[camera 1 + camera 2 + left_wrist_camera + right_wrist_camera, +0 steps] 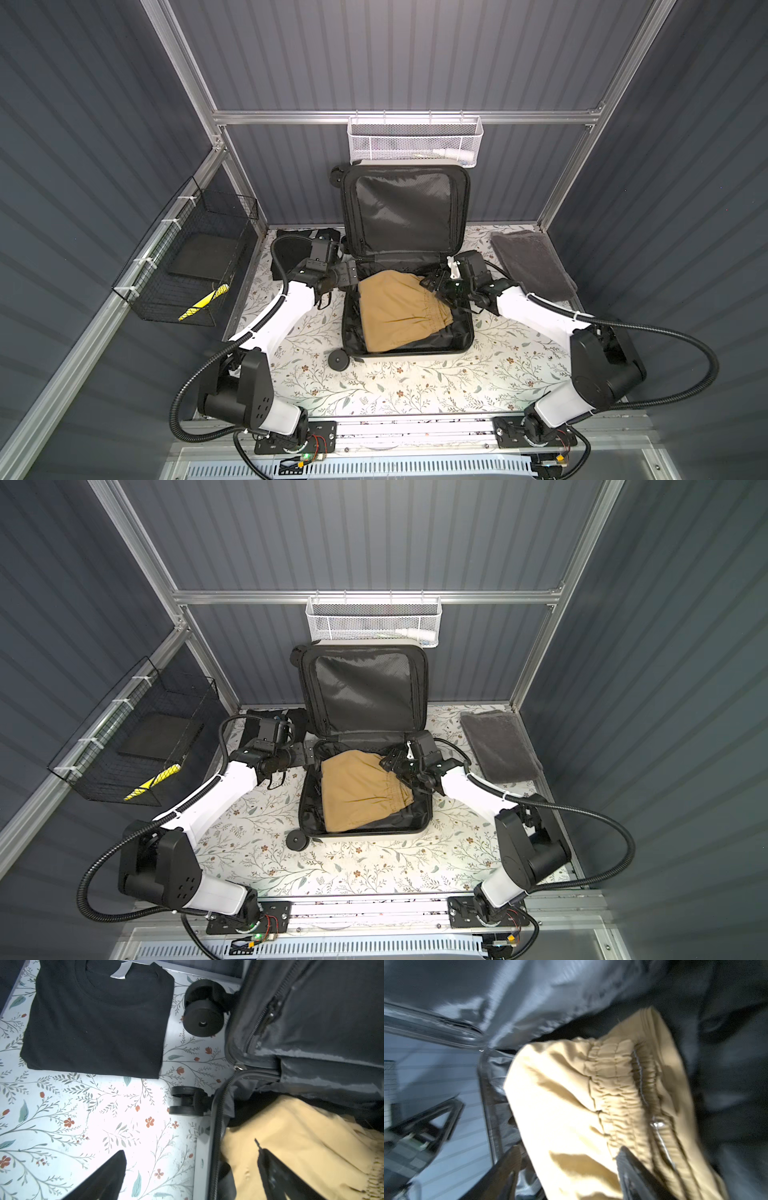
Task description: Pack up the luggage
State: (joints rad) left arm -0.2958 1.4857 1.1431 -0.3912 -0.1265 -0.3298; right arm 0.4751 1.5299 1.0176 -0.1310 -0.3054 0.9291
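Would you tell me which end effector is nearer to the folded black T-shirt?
The left. The left end effector is at the luggage rim, close beside the black T-shirt. The right end effector is across the luggage, over the khaki garment.

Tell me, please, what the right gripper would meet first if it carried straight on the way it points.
Most likely the tan garment in the open luggage: the right gripper points down onto its gathered edge, though blur hides the gap.

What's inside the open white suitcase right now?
A folded tan fabric garment lies in the lower half of the white hard-shell suitcase; anything beneath it is hidden.
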